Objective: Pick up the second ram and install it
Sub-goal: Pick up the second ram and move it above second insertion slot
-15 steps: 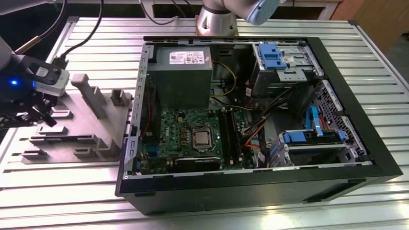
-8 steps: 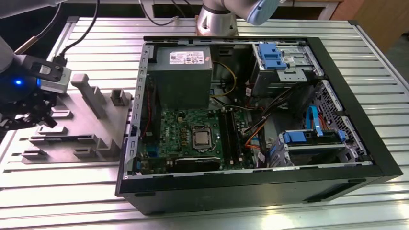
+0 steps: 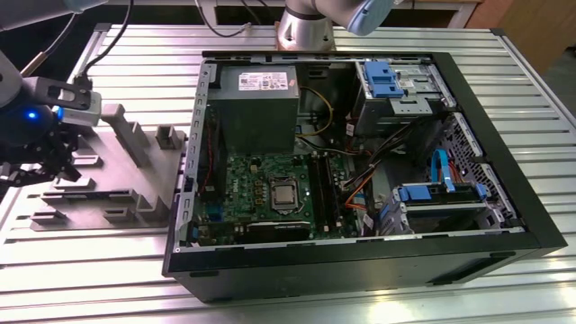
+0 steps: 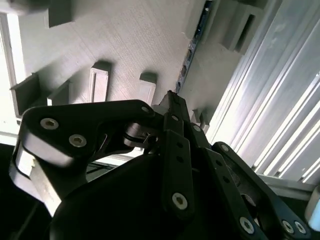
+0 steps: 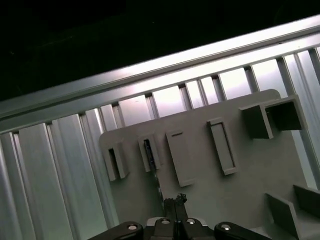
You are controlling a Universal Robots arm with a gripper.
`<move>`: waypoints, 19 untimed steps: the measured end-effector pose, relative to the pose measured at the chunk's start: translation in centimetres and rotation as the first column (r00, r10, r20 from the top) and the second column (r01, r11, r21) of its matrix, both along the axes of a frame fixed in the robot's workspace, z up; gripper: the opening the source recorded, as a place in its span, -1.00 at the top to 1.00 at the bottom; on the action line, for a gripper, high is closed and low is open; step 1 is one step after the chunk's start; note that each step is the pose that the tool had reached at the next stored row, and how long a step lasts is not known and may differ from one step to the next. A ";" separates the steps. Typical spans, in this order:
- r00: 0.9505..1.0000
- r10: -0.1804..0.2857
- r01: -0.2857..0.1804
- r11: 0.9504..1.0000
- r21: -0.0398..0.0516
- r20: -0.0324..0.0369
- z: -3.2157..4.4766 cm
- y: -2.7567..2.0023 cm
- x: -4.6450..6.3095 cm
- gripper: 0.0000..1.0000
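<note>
My black gripper (image 3: pixel 43 167), a blue light glowing at its wrist, hangs over the pale grey moulded parts tray (image 3: pixel 117 182) at the exterior view's left. Just beside the tray, the open black computer tower case (image 3: pixel 360 270) lies on the ribbed aluminium table (image 3: pixel 288 307). Inside it, the green motherboard (image 3: pixel 261 182) adjoins the grey power-supply box (image 3: pixel 256 111).

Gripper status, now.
Gripper: shut on the ram, which lies in the grey fixture.
</note>
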State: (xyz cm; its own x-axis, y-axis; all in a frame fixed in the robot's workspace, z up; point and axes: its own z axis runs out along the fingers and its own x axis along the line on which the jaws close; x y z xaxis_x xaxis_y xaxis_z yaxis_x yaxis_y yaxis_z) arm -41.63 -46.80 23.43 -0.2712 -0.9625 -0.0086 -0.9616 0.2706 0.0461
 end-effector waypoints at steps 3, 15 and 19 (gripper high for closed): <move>0.998 0.056 -0.056 0.998 0.000 0.000 -0.14 0.00 0.0 0.80; 0.963 0.270 -0.270 0.963 -0.001 -0.001 -0.70 0.00 0.0 0.80; 0.941 0.339 -0.339 0.941 -0.002 -0.001 -0.91 0.00 0.0 0.80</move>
